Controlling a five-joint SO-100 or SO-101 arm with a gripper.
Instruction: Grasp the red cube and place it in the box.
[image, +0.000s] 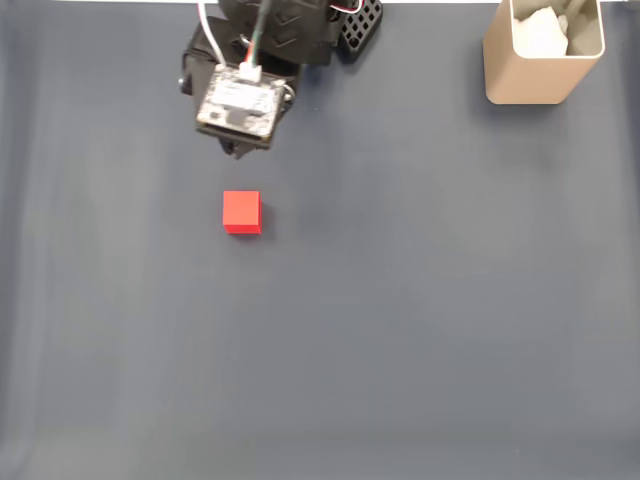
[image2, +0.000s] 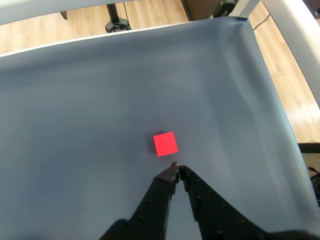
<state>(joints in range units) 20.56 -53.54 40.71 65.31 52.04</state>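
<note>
Red cube (image2: 165, 144) sits on the grey mat just beyond the gripper (image2: 177, 167), fingertips pinched together, empty; looks light, rigid, matte — best gripped across opposite flat faces.

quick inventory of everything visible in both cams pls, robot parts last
red cube: 1, bright red, on the cloth left of centre in the fixed view, just beyond the fingertips in the wrist view, untouched
box: 1, beige with white inside, top right corner of the fixed view
table cloth: 1, dark blue-grey, covers the table
wood floor: light brown, beyond the cloth in the wrist view
gripper: 1, black, jaws closed, empty
arm: 1, black, top of the fixed view
</note>
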